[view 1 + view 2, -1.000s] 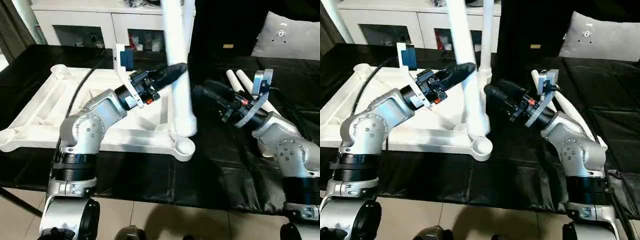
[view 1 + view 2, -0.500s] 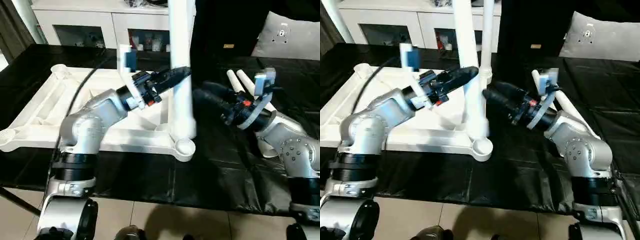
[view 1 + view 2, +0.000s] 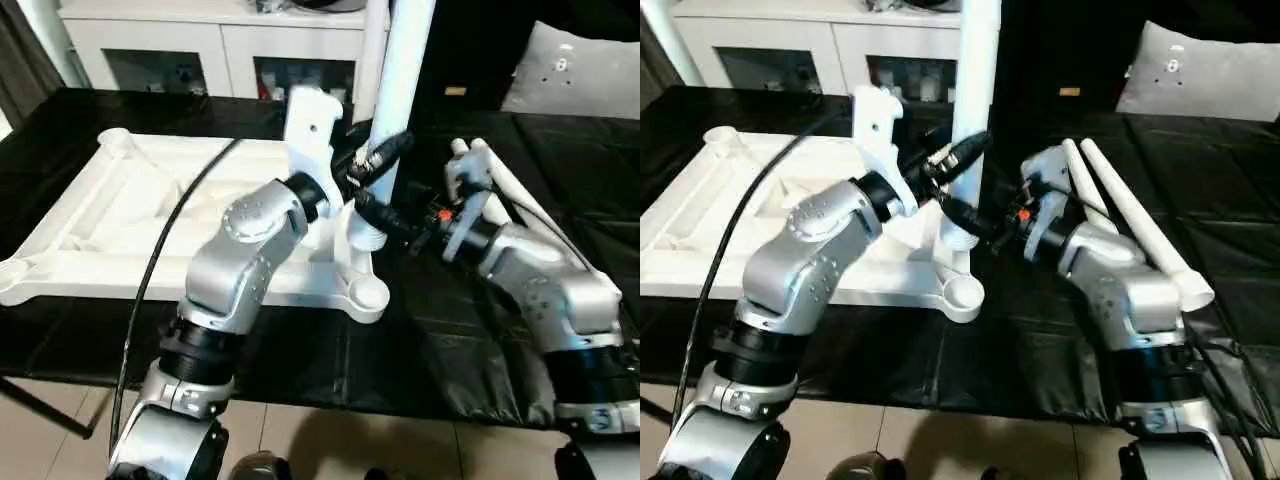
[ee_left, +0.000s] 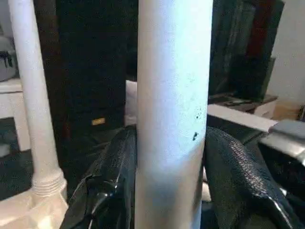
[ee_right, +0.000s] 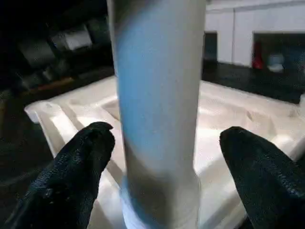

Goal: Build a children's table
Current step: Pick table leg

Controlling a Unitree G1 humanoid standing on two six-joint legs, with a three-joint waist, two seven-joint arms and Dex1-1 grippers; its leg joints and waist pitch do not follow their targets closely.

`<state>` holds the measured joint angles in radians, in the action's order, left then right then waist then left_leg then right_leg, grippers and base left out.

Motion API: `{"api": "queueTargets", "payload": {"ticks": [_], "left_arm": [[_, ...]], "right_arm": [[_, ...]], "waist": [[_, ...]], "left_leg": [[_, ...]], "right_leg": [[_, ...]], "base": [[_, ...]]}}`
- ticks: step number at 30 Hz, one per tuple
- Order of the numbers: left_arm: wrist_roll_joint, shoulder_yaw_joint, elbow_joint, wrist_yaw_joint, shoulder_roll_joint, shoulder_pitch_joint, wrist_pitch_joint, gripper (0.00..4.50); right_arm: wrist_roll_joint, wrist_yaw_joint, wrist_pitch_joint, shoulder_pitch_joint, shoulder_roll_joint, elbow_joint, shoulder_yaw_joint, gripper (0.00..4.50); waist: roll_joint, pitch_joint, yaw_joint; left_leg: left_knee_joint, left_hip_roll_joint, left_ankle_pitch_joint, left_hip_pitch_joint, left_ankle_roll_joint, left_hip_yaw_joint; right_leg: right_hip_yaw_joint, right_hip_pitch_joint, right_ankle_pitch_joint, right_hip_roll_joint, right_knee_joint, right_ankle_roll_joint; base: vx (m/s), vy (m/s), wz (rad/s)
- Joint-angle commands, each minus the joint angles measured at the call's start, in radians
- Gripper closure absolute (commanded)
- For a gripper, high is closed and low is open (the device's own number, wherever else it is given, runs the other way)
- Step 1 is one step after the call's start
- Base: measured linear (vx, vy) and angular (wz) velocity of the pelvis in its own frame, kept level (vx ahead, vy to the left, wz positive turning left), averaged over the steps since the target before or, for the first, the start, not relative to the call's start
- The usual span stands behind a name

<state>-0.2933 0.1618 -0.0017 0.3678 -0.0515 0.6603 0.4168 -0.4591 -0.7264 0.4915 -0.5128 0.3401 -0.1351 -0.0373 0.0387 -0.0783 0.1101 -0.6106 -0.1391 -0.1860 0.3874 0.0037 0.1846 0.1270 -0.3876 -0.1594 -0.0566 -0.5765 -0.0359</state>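
Note:
The children's table top (image 3: 120,200) lies upside down on the black cloth, ribbed underside up. One white leg (image 3: 400,90) stands nearly upright at its right rim, just behind the near right corner socket (image 3: 368,293). My left gripper (image 3: 388,155) is shut on this leg partway up, its fingers (image 4: 112,191) pressed against both sides. My right gripper (image 3: 372,215) is open around the leg's lower end, fingers (image 5: 71,181) clear of it. I cannot tell whether the leg's foot sits in a socket. Another leg (image 4: 31,95) stands in a far socket.
Two loose legs (image 3: 1130,210) lie side by side on the cloth behind my right arm. A white cabinet (image 3: 200,45) stands behind the table and a grey pillow (image 3: 575,70) at the back right. The cloth's front edge (image 3: 350,385) runs close below the table top.
My left arm has swung right and turned, bringing the held leg from a lean to nearly upright. My right gripper has moved left and now straddles the leg's lower end.

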Motion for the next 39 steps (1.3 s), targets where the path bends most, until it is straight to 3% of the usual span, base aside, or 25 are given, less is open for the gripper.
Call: {"api": "queueTargets", "payload": {"ticks": [1,4,5,9,30,39], "left_arm": [[0.03,0.029,-0.029,0.009,-0.009,-0.001,-0.015,2.66],[0.05,0.048,-0.03,0.016,-0.02,-0.003,-0.021,2.66],[0.055,0.054,-0.033,0.021,-0.023,-0.006,-0.023,2.66],[0.052,0.064,-0.049,0.034,-0.015,-0.018,-0.018,2.66],[0.022,0.076,-0.102,0.081,-0.006,-0.044,0.019,2.66],[0.029,0.072,-0.1,0.081,-0.003,-0.044,0.018,2.66]], "right_arm": [[0.016,0.006,-0.015,-0.016,-0.004,-0.003,-0.013,0.47],[0.026,0.009,-0.021,-0.018,-0.005,-0.009,-0.02,0.47],[0.033,0.012,-0.025,-0.019,-0.006,-0.013,-0.023,0.47],[0.043,0.017,-0.04,-0.022,-0.021,-0.031,-0.012,0.47],[0.056,-0.013,-0.051,-0.02,-0.032,-0.044,-0.021,2.46],[0.063,-0.023,-0.046,-0.014,-0.033,-0.044,-0.028,2.55]], "waist": [[-0.02,0.076,0.001],[-0.019,0.077,0.002],[-0.012,0.079,0.005],[-0.017,0.081,0.004],[-0.017,0.085,0.007],[-0.018,0.085,0.007]], "left_leg": [[0.07,-0.103,-0.182,-0.02,0.049,-0.053],[0.071,-0.106,-0.172,-0.02,0.05,-0.053],[0.07,-0.106,-0.172,-0.021,0.047,-0.054],[0.07,-0.108,-0.171,-0.02,0.045,-0.053],[0.066,-0.108,-0.151,-0.02,0.052,-0.05],[0.065,-0.106,-0.14,-0.018,0.057,-0.05]], "right_leg": [[-0.073,0.045,-0.43,-0.129,0.091,-0.059],[-0.075,0.043,-0.401,-0.128,0.086,-0.067],[-0.075,0.044,-0.397,-0.13,0.084,-0.071],[-0.075,0.047,-0.374,-0.131,0.082,-0.089],[-0.077,0.049,-0.342,-0.13,0.076,-0.105],[-0.077,0.05,-0.337,-0.13,0.075,-0.104]], "base": [[0.0,0.0,0.0],[0.0,0.0,0.0],[0.0,0.0,0.0],[0.0,0.0,0.0],[0.0,0.0,0.0],[0.0,0.0,0.0]]}}
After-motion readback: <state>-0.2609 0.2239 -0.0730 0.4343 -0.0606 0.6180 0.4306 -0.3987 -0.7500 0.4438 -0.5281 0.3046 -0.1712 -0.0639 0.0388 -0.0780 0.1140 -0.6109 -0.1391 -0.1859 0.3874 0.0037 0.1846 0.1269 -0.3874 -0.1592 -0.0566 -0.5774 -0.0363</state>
